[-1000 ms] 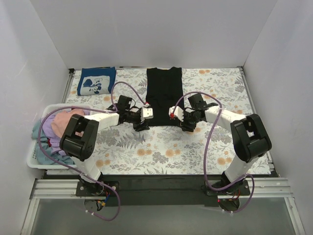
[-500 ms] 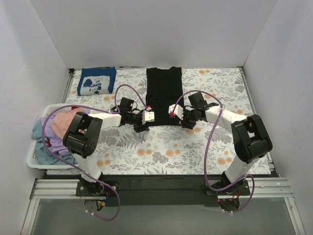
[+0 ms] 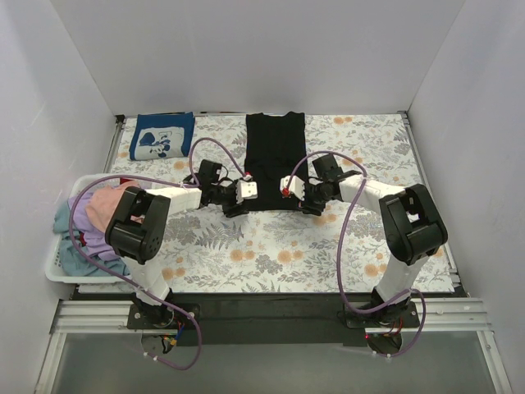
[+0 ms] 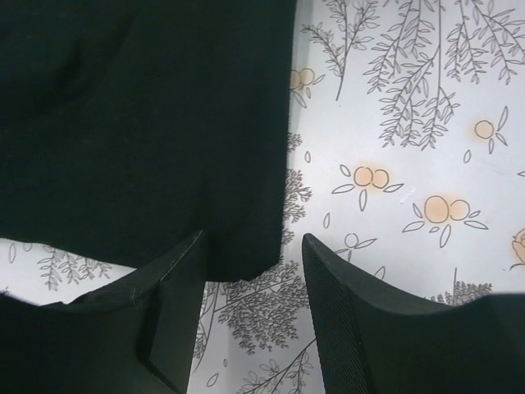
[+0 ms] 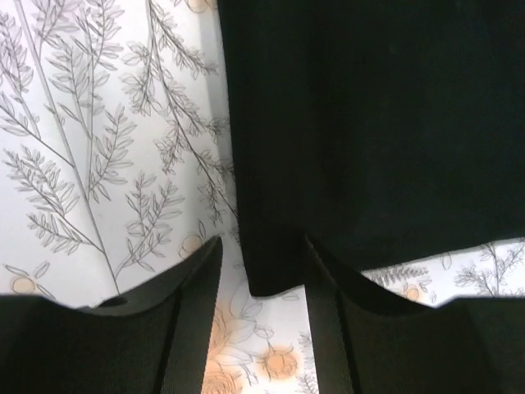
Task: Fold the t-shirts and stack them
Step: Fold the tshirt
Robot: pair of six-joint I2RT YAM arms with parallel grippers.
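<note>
The black t-shirt (image 3: 275, 152) lies as a long narrow strip on the floral cover, running away from me. My left gripper (image 3: 243, 205) is open at its near left corner. In the left wrist view that corner (image 4: 246, 254) sits between my open fingers (image 4: 176, 304), low over the cover. My right gripper (image 3: 302, 203) is open at the near right corner. In the right wrist view that corner (image 5: 271, 275) lies between the open fingers (image 5: 197, 283). A folded navy t-shirt with a white graphic (image 3: 162, 136) lies at the far left.
A white basket (image 3: 59, 275) at the left edge holds crumpled pink (image 3: 111, 201), lavender (image 3: 82, 217) and teal-blue (image 3: 78, 258) shirts. The floral table cover (image 3: 271, 246) spans the table. White walls close in the back and both sides.
Both grippers have edged slightly closer to the black shirt's near corners. The shirt has not moved.
</note>
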